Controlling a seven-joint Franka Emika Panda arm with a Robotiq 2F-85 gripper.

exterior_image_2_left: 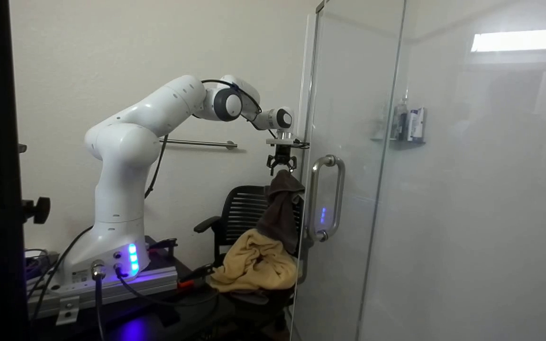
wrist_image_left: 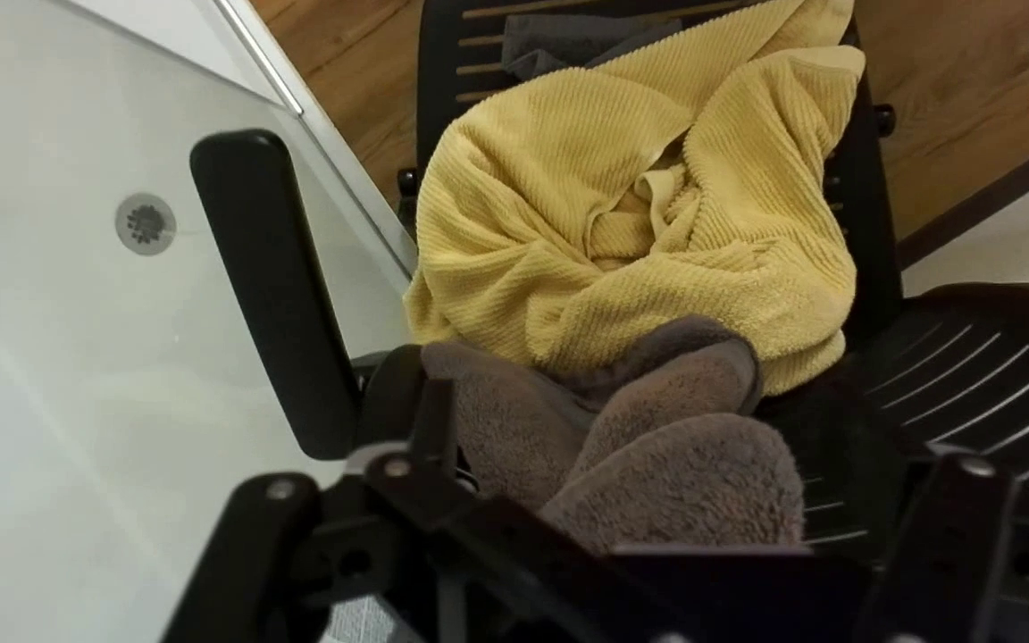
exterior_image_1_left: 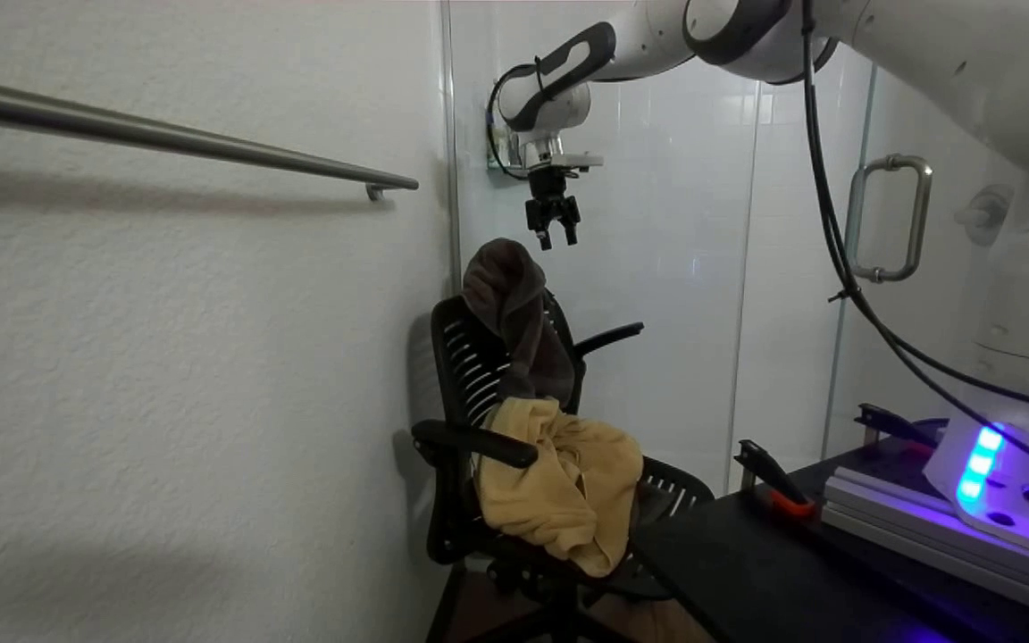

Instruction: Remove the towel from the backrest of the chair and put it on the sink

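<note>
Grey-brown plush: the towel (exterior_image_1_left: 525, 326) hangs down the front of the chair backrest (exterior_image_2_left: 244, 212), bunched peak standing above its top edge, lower end meeting the yellow towel (exterior_image_1_left: 559, 487) on the seat (exterior_image_1_left: 682, 485). My claw (exterior_image_1_left: 557, 241) hangs near the peak, not touching, fingers (exterior_image_1_left: 572, 233) spread, nothing held. Should handle light, limp, grippy, not fragile. Best hold, I judge: pinch that peak deep, lift straight up. Sink not in view.

White Franka Panda arm (exterior_image_2_left: 166, 109) outstretched, elbow (exterior_image_2_left: 227, 105) high and bent; wrist (exterior_image_2_left: 267, 119) angled down, black Robotiq pincer (exterior_image_1_left: 558, 240) hanging vertical, fingers (wrist_image_left: 957, 536) spread well apart.
</note>
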